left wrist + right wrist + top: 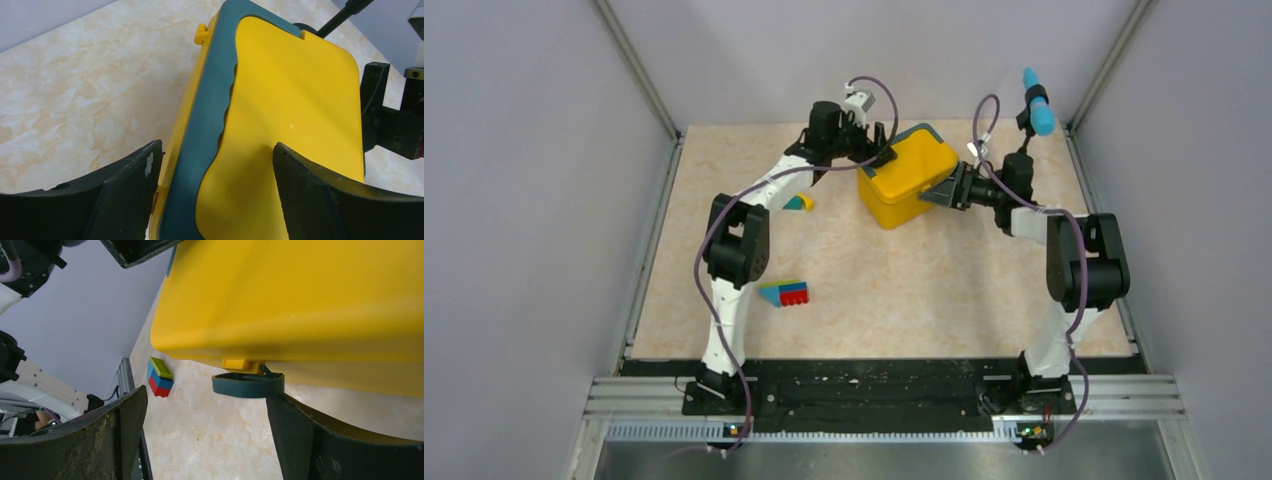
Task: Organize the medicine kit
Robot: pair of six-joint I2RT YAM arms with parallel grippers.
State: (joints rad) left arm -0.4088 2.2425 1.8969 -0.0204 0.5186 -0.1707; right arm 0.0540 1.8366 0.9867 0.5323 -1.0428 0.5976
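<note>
The medicine kit (904,182), a yellow box with a dark teal handle (207,125) along its lid, sits at the back middle of the table with the lid down. My left gripper (880,157) is at its far left end, open. In the left wrist view that gripper (217,160) straddles the handle and part of the lid, one finger (132,192) beside the box's side. My right gripper (934,195) stands open at the kit's right side. Seen from the right wrist, a teal latch loop (247,385) hangs under the kit (300,300), next to my right gripper (206,397).
A multicoloured toy block (786,293) lies left of centre, also in the right wrist view (160,376). A small teal and yellow piece (800,202) lies under the left arm. A light blue cylinder (1039,105) stands up at the back right corner. Metal rails edge the table.
</note>
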